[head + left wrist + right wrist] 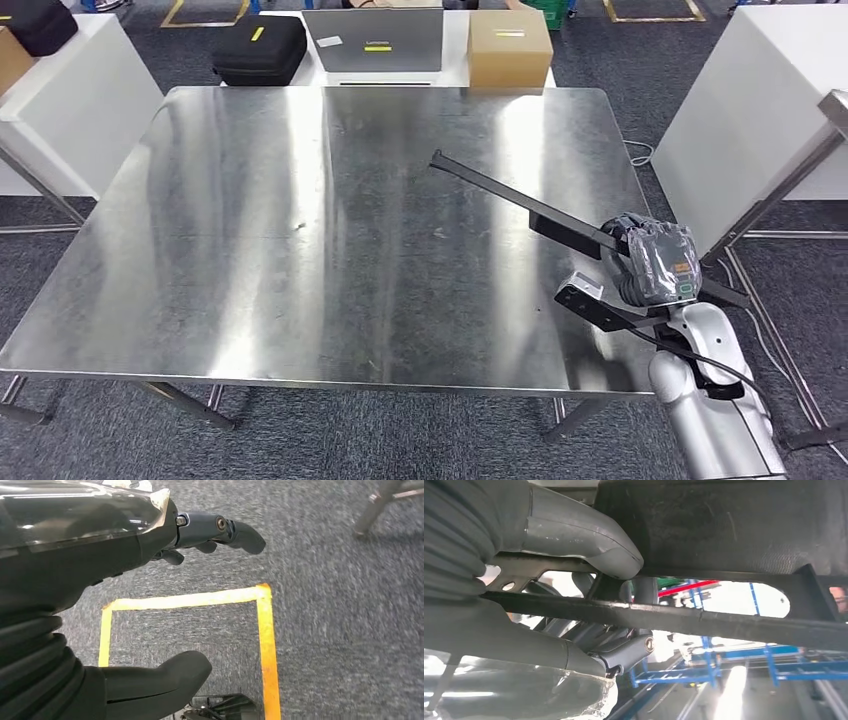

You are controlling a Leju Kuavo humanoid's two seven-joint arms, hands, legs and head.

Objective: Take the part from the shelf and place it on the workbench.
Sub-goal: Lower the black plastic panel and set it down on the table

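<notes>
We are showing a silver right arm with a black cable running along it, a right hand wrapped in clear plastic, and a left hand wearing grey ribbed cover.

Laptop: grey closed lid with a small logo near its middle, too small to read, above a yellow-green strip; a white sticker sits near one corner, its print illegible.
Black case: one yellow strip label, no readable print.
Cardboard box: yellow strip label on top, wording too small to read.
Right hand: small orange and green marks on its back, not legible.
</notes>
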